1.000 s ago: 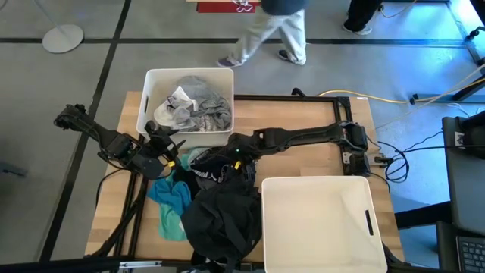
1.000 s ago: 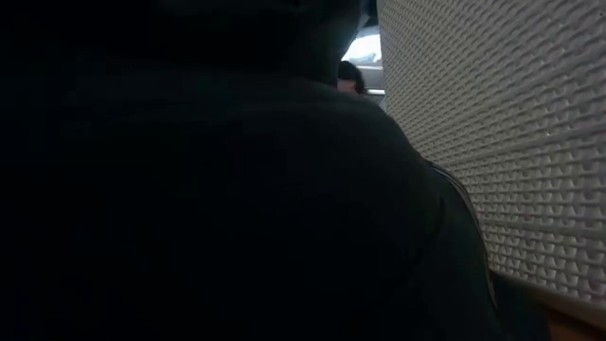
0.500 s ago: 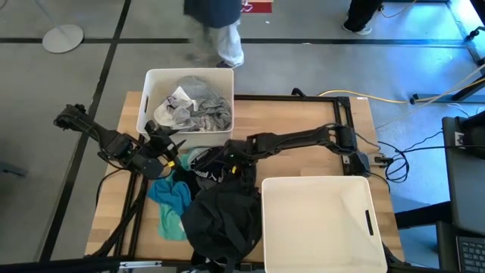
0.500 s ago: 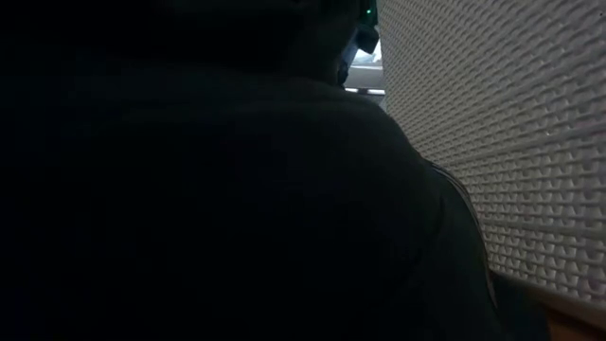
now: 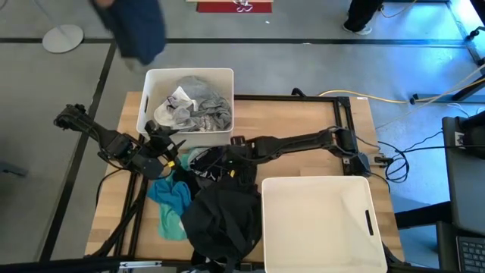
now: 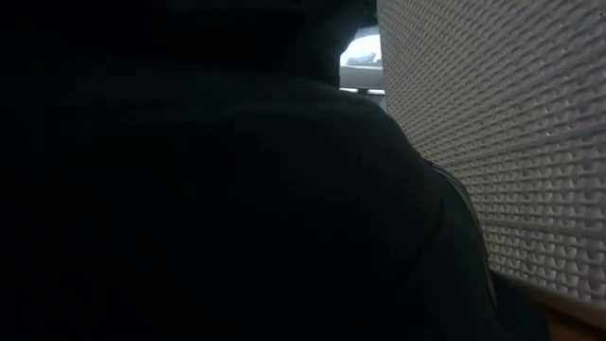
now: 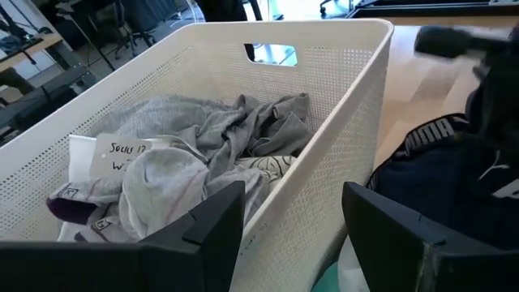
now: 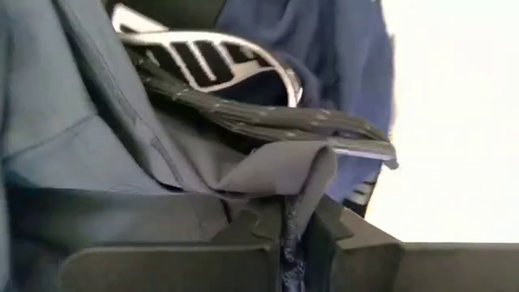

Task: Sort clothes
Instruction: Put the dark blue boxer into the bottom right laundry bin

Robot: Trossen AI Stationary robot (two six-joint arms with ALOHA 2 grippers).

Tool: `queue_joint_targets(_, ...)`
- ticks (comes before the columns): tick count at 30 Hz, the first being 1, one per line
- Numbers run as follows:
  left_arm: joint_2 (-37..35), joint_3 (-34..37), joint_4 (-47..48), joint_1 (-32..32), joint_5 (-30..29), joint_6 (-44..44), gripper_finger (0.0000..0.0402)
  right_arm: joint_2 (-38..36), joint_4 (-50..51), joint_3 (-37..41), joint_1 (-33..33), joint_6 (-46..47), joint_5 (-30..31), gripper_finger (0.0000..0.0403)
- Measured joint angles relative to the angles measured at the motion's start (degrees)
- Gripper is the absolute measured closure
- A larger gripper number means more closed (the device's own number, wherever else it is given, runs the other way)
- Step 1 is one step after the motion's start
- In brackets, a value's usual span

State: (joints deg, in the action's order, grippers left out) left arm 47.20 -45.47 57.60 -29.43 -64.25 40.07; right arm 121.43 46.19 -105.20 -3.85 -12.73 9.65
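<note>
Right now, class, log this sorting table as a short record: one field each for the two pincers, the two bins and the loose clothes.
left pincer: open, holding nothing, beside the far bin
right pincer: shut on dark cloth in the pile
far bin: holds grey and white clothes
near bin: nothing visible in it
loose pile: black garment beside near bin, teal garment next to it
</note>
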Motion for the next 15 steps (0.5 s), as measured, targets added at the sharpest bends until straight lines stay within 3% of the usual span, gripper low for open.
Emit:
queue_joint_targets(8,0.0,0.0,0.0,0.0,0.0,0.0,0.0206,-0.2,11.1,-14.6,-1.6,-0.4,6.8,0.0396)
queue_joint_targets(15,0.0,0.0,0.0,0.0,0.0,0.0,0.0205,-0.2,17.5,-26.9,-3.1,-1.0,12.6,0.0386)
